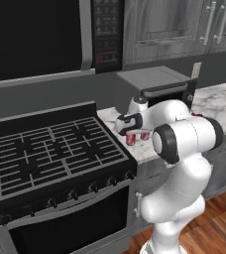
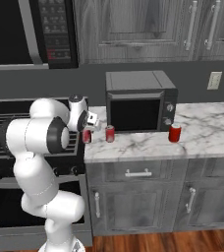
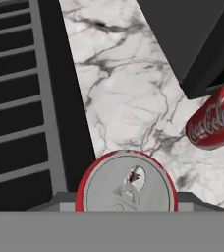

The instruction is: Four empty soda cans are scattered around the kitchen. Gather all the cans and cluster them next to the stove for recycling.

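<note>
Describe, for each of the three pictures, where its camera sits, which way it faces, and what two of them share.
Left base view: behind-left, facing the stove; white arm rises right.
Right base view: behind-right, facing the countertop oven; arm rises left.
Hand view: on the hand, looking down on a soda can.
Shared: both base views show the hand above that can by the stove.

A white marble counter with grey veins [image 2: 202, 138] runs over grey wood base cabinets with metal bar handles [image 2: 138, 173], beneath matching grey upper cabinets [image 2: 148, 29] and a dark grey wall [image 2: 133, 69] bearing a pale outlet plate [image 2: 214, 80], above reddish-brown wooden floorboards [image 2: 182, 242].
</note>
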{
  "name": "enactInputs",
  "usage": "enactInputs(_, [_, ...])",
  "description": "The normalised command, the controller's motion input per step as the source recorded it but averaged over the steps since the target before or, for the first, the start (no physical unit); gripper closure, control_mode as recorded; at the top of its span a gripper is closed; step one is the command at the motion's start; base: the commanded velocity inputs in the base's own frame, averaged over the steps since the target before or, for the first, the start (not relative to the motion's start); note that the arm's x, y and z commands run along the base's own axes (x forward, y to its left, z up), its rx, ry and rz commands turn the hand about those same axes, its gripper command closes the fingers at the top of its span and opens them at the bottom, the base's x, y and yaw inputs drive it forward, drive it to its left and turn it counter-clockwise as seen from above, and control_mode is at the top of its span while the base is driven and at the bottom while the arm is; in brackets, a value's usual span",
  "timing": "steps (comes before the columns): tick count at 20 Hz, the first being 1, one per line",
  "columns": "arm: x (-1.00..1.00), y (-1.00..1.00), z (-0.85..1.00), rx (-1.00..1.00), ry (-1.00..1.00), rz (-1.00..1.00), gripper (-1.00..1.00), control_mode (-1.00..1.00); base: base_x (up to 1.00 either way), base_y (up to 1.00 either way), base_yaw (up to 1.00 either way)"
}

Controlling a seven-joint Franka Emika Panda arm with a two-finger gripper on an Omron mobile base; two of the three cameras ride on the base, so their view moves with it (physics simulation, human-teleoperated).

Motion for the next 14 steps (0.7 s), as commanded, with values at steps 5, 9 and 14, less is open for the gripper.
enactInputs(5, [0.32,0.0,-0.22,-0.05,0.08,0.0,1.0,-1.0,0.0,0.0,0.0])
enactInputs(9, [0.33,-0.01,-0.21,-0.05,0.06,0.0,1.0,-1.0,0.0,0.0,0.0])
enactInputs(14, [0.28,-0.02,-0.24,-0.03,0.03,0.0,1.0,-1.0,0.0,0.0,0.0])
